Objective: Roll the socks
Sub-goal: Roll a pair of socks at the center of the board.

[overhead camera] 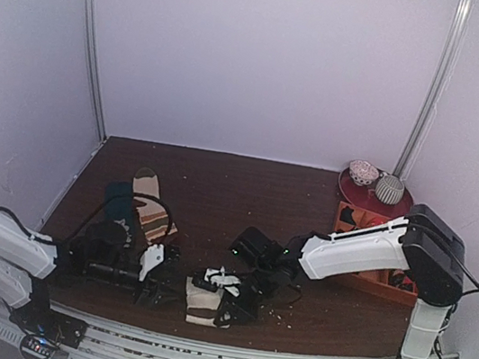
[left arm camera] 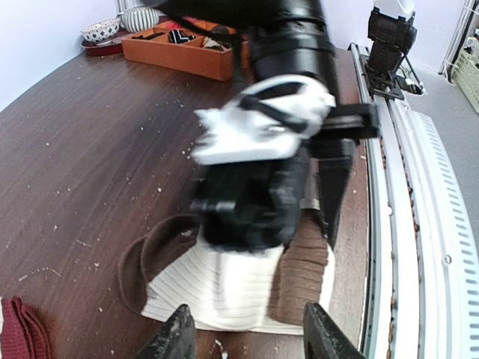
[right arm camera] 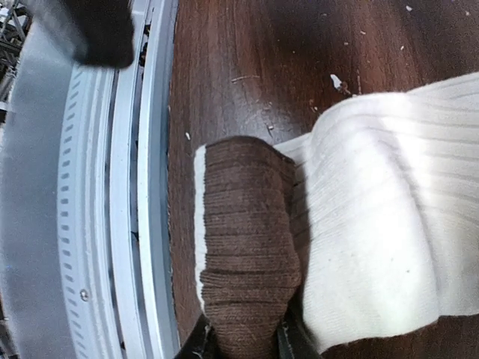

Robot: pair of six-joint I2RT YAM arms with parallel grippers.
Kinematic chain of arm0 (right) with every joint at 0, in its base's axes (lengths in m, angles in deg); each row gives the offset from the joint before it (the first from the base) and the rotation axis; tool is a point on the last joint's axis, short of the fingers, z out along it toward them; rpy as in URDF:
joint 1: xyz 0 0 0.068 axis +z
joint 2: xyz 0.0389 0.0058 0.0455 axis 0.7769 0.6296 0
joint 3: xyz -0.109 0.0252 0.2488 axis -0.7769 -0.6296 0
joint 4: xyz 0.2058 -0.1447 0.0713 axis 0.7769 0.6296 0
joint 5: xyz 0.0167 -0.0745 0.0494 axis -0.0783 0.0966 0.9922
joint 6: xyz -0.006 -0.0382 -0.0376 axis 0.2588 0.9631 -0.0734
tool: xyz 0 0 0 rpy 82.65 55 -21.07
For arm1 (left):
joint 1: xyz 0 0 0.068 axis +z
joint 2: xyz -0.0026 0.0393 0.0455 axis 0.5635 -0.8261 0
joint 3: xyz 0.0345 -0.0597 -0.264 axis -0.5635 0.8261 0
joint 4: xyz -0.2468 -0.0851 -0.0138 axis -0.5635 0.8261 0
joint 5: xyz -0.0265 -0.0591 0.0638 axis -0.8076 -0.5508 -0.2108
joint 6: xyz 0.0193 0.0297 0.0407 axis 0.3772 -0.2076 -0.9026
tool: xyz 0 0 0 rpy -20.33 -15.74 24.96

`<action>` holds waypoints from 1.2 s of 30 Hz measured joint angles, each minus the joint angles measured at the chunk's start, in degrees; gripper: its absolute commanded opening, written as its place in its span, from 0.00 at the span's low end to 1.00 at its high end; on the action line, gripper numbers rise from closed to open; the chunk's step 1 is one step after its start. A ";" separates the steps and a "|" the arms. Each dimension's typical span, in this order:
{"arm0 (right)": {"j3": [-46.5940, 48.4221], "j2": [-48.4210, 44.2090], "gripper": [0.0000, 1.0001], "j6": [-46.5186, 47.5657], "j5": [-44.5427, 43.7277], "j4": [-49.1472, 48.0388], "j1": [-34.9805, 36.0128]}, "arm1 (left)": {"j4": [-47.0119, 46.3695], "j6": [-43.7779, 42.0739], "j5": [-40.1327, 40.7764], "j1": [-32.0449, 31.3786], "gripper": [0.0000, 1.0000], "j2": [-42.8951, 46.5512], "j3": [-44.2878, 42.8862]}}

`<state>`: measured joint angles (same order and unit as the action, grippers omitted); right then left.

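Socks lie flat on the bench at its near edge, close to the rail, between the two arms. They are cream ribbed knit with brown ends. One brown end is bunched up over the cream body on the rail side. Right pincer is nearly closed, tips pinching that brown end. Left pincer is wide open and holds nothing, tips just beside the cream edge; no contact visible in the left wrist view. Handling call: light, soft, no stiffness. The fabric will likely sag and unroll once let go, and a single-layer pinch would probably peel the top sock off the lower one. The ribbed knit should grip the pads well, so slip is a minor concern; drag on the bench is the bigger one. Best hold is likely across the full thickness at the brown end, both layers, rolling toward the cream part. The other pincer would pin the opposite cream edge flat. There is little room on the rail side.
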<state>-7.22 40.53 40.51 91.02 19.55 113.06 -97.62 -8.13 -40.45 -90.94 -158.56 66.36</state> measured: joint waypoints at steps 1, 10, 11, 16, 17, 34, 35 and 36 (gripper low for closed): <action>2.69 1.70 0.21 -0.59 1.31 2.71 -0.50 | -0.37 0.00 -0.04 -0.11 0.49 0.17 0.63; 14.40 10.73 0.21 -4.22 10.69 16.13 -3.41 | -4.72 -0.63 -3.02 -2.08 0.50 -9.27 0.39; 14.64 11.04 0.21 -4.35 11.23 16.55 -3.56 | -5.03 -0.76 -3.48 -2.08 0.50 -10.23 0.17; 14.84 11.78 0.21 -4.50 13.68 17.79 -4.02 | -6.34 -1.73 -5.75 -3.04 0.50 -14.67 -2.36; 14.84 11.89 0.21 -4.50 13.97 17.92 -4.11 | -6.69 -1.86 -6.01 -3.23 0.50 -15.34 -2.78; 15.17 13.51 0.20 -7.19 18.67 18.91 -6.23 | -8.70 -1.40 -7.72 -5.51 0.35 -21.16 -4.17; 15.15 13.51 0.20 -7.37 18.71 18.86 -6.23 | -8.98 -1.31 -7.69 -5.53 0.35 -21.59 -4.17; 15.10 13.51 0.20 -7.58 18.80 18.84 -6.25 | -9.38 -1.22 -7.65 -5.62 0.35 -22.14 -4.20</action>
<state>7.88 54.04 32.92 109.82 38.39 106.81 -107.00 -9.35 -48.10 -96.56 -180.70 62.16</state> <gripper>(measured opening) 0.205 0.345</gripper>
